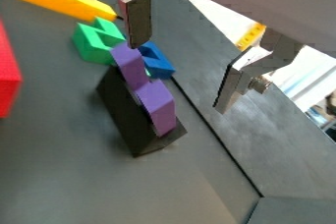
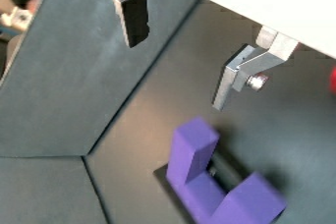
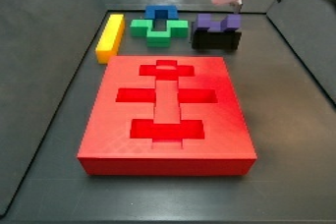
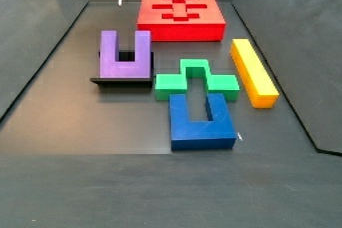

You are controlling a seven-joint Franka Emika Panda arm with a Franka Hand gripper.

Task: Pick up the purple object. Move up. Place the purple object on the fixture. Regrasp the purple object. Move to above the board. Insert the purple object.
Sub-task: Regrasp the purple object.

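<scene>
The purple object (image 4: 124,54) is seen resting on the fixture (image 3: 217,40), near the floor's far edge in a side view. The gripper (image 2: 184,46) is held above it, jaws wide, nothing held. Placing judged done; regrasp, move and insertion left. The board (image 3: 168,110) cutouts are seen empty.
</scene>
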